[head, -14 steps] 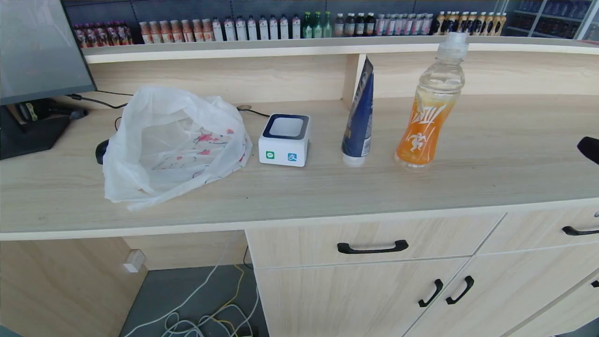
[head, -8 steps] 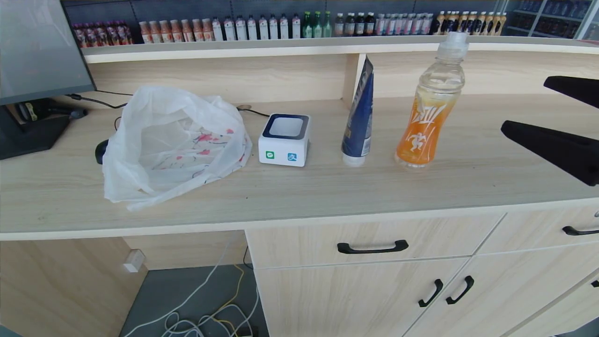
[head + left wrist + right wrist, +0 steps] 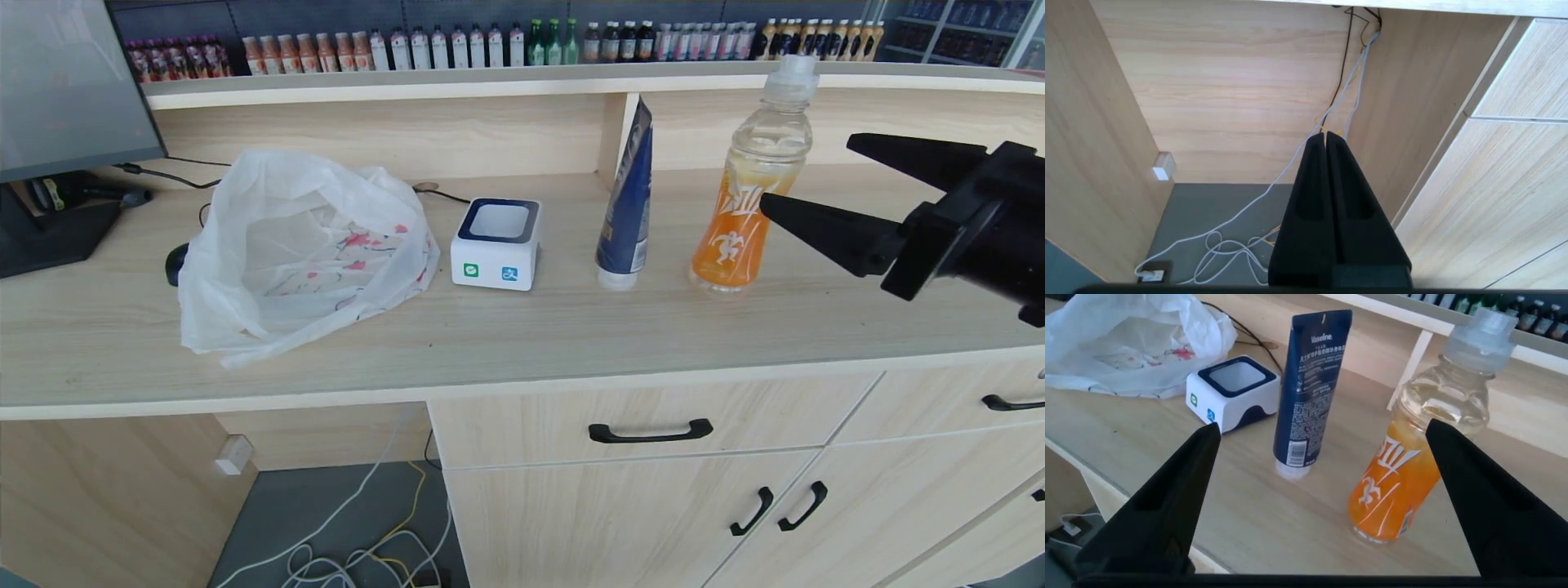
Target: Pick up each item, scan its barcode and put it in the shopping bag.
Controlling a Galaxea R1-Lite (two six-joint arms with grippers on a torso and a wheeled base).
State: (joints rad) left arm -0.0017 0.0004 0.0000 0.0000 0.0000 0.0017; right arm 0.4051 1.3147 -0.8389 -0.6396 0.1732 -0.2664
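Observation:
An orange drink bottle with a clear cap stands on the wooden counter, right of an upright blue tube. Left of the tube sits a white box scanner, then an open white shopping bag. My right gripper is open just right of the bottle, its near fingertip close to the bottle's side. From the right wrist, the gripper spans the tube and bottle, with the scanner and bag beyond. My left gripper is shut, below the counter.
A monitor and a black mouse sit at the counter's left end. A raised shelf runs behind the items. Drawers with black handles are under the counter, and cables lie on the floor.
My right gripper has come in from the right edge and moved left, open, up to the orange bottle. Nothing on the counter has moved.

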